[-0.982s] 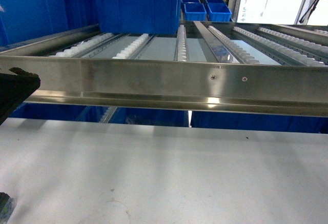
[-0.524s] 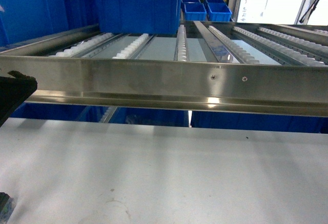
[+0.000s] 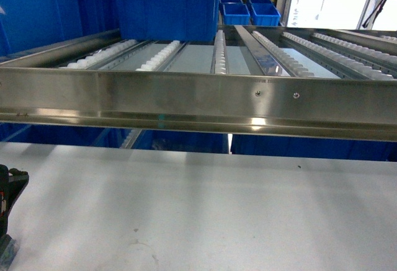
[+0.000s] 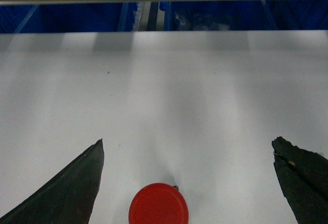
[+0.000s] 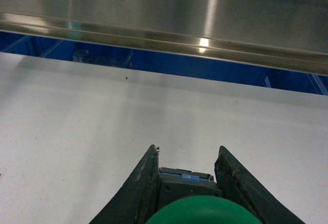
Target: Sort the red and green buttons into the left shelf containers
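While the left end effector (image 4: 187, 183) stands wide open over the white bench (image 4: 169, 90), a red button (image 4: 158, 204), round and matte-capped, sits between its dark fingers (image 4: 72, 188) nearer the left one. Right end effector (image 5: 187, 175): narrow, gripping a green button (image 5: 202, 209). At 12 o'clock a shiny steel rail (image 3: 198, 100) spans the bench's far edge; blue ribbed bins (image 3: 164, 10) rest on white rollers (image 3: 158, 57) beyond.

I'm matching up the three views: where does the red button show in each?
Head: not in view.
Left wrist: red button at the bottom centre, on the white table between the open jaws.
Right wrist: not in view; a green button sits between those jaws.
Shared landmark: the steel rail.
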Controlling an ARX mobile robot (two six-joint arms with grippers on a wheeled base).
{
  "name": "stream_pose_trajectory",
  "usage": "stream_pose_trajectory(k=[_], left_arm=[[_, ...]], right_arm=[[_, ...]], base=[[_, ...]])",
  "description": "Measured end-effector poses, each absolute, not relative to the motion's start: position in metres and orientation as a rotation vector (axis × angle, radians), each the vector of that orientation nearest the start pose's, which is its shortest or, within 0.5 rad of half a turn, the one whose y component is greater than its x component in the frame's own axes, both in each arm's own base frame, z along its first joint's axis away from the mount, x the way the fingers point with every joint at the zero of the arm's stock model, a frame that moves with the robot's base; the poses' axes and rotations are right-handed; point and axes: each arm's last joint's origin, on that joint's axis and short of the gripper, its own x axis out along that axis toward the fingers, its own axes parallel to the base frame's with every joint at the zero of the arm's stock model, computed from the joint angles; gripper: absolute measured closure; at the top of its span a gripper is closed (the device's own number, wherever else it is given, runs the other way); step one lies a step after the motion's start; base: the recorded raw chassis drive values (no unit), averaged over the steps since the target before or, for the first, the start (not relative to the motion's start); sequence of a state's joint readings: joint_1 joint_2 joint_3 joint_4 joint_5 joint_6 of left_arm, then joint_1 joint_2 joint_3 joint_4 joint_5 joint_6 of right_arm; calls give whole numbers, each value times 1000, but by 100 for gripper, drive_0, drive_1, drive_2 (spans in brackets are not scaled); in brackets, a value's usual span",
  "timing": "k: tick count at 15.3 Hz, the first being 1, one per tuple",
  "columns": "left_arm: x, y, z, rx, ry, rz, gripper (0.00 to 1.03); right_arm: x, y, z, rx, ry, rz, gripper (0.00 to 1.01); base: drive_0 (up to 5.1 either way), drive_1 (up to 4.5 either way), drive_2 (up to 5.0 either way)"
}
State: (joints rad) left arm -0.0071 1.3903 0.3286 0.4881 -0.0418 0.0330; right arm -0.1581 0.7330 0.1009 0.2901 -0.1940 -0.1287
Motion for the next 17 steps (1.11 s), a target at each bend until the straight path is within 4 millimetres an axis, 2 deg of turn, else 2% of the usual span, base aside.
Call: stream_pose_trajectory(k=[4,9,13,17], left_arm=[[235,8,100,25,707,32,5],[261,14,94,12,761,17,5],[263,6,83,55,812,8,5],[256,5,71,52,877,17,5]], right_arm=[[147,-18,152,-68,334,57,72],[147,-18,152,-68,334,57,72],[147,-18,152,-68,334,57,72],[147,-18,152,-68,334,57,72]], base=[[0,0,0],[0,0,0],[0,0,0],[0,0,0]])
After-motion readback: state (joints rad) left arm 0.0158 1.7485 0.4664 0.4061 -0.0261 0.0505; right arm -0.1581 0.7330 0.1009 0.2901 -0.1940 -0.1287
